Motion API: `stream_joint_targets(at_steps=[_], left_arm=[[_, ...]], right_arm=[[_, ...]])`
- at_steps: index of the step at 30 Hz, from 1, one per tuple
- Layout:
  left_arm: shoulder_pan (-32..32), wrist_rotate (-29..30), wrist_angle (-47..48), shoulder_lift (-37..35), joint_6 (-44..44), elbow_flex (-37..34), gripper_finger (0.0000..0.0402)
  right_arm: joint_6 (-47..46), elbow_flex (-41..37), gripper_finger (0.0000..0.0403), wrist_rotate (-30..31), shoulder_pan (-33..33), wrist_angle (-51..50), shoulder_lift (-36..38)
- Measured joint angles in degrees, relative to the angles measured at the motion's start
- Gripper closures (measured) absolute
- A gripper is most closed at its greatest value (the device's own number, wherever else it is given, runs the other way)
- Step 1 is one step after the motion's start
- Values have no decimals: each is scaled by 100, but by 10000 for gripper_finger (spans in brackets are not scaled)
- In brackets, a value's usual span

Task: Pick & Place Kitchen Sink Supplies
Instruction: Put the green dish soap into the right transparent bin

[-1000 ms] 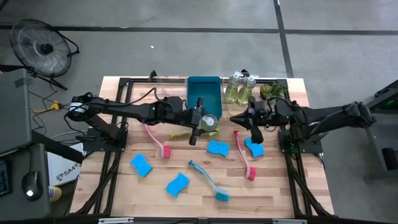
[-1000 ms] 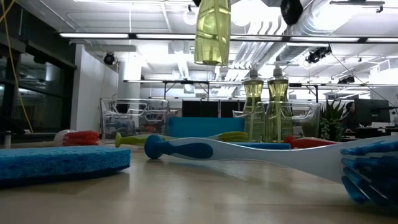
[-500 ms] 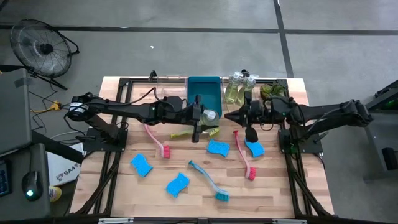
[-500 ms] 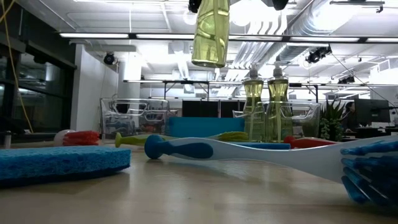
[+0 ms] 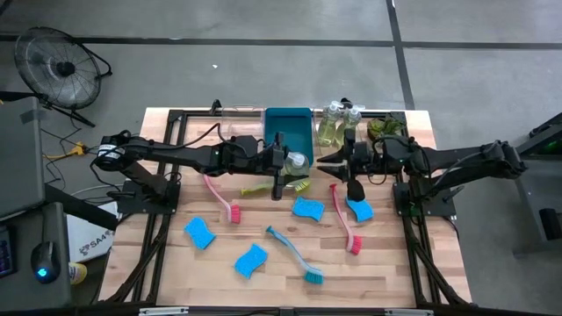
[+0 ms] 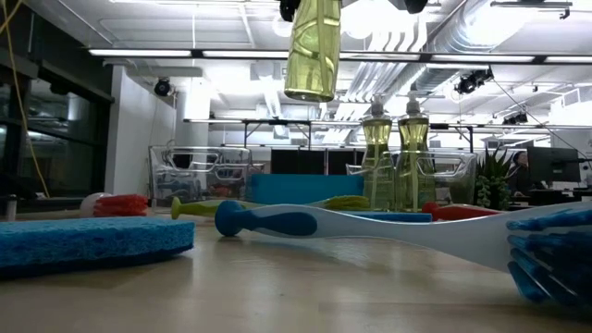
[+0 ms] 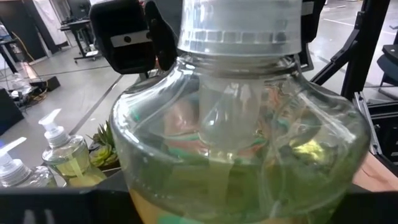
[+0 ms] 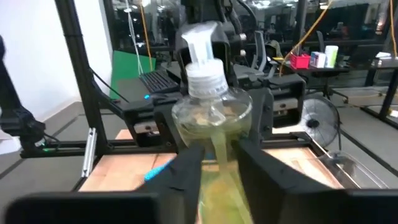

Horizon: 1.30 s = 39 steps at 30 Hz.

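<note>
A clear pump bottle (image 5: 298, 161) of yellowish liquid hangs high above the table's middle, and only its base (image 6: 311, 46) shows in the low view. My left gripper (image 5: 283, 167) reaches in level from the left and is shut on it. My right gripper (image 5: 321, 162) points level at the bottle (image 8: 211, 112) from the right. It is open, its fingertips (image 8: 186, 169) apart in front of the bottle's lower body. Blue sponges (image 5: 200, 233), a teal brush (image 5: 294, 254) and a red brush (image 5: 344, 219) lie on the table. My left gripper pinches the bottle's round body (image 8: 180, 118) between its two fingers (image 8: 160, 134), one on each side, coming level from the table's left. The bottle stands nearly upright in the hold, pump on top, lifted clear of the table. Whether my right gripper touches the bottle, I cannot tell.
A blue bin (image 5: 288, 132) sits at the far middle, with two more pump bottles (image 5: 338, 130) and a small plant (image 5: 382, 127) to its right and a clear tray (image 5: 237, 123) to its left. A pink brush (image 5: 224, 197) and a yellow-green brush (image 5: 263, 187) lie below the left arm.
The bottle has gone a little toward the far edge. Both wrists have rolled, and the bottle leans slightly more. My right gripper has moved slightly toward the bottle, and its fingers have parted.
</note>
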State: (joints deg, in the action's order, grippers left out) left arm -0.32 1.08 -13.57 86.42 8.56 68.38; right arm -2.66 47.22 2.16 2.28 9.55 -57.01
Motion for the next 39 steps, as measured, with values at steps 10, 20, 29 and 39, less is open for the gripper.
stream_joint_targets(at_steps=[10,20,29,39], left_arm=[[0,42,53,-19,-25,-13,201],[-9,-58,45,14,-22,-15,201],[-7,-73,41,5,-7,-11,201],[-9,-85,30,-21,-27,-11,201]], right_arm=[[66,-4,132,-330,2,999,-725],[325,-4,104,13,-50,1478,-939],[376,2,104,-124,-28,1689,-1186],[295,-4,97,-226,-31,2314,-1534]])
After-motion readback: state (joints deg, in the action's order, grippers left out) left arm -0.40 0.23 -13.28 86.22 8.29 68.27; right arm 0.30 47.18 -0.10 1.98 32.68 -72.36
